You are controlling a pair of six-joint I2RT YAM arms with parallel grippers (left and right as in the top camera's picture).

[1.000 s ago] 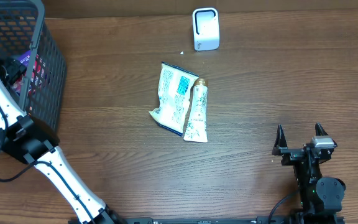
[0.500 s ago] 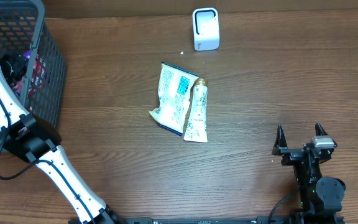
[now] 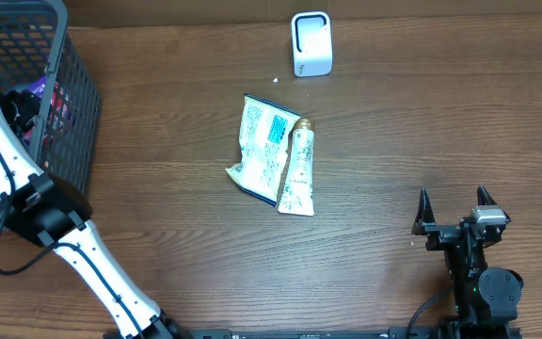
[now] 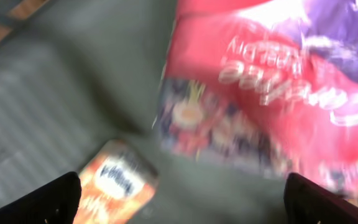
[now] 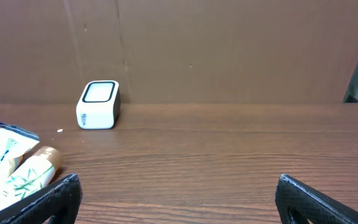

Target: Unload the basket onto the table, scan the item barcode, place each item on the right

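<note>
Finding: no scan is under way at this moment. Your left gripper [image 4: 182,202] is down inside the basket [image 3: 73,104] at the left edge of the table [image 3: 422,113], its jaws spread almost fully and nothing between them. Directly below it, in the wrist view, lies a red-and-purple packet [image 4: 278,74], with a smaller orange packet [image 4: 114,186] just beside it on the basket floor. That view is blurred, so you cannot read any print or find a barcode there. I judge the red-and-purple packet to be the item being gone for, but the fingers are not touching it as far as can be seen.

Your right gripper [image 3: 454,209] sits at the near right of the table, jaws wide apart, empty, facing the scanner [image 3: 310,43] from well away. The scanner stands upright at the far edge, with nothing in front of its window.

A white-and-blue pouch [image 3: 263,146] and a tube [image 3: 298,174] lie touching side by side in the middle of the table, between scanner and arms. Whether they count as scanned cannot be told from how they lie.

Outstanding, in my judgement: close on the packet, lift it clear of the basket, carry it to the scanner, and present the barcode face to the window
</note>
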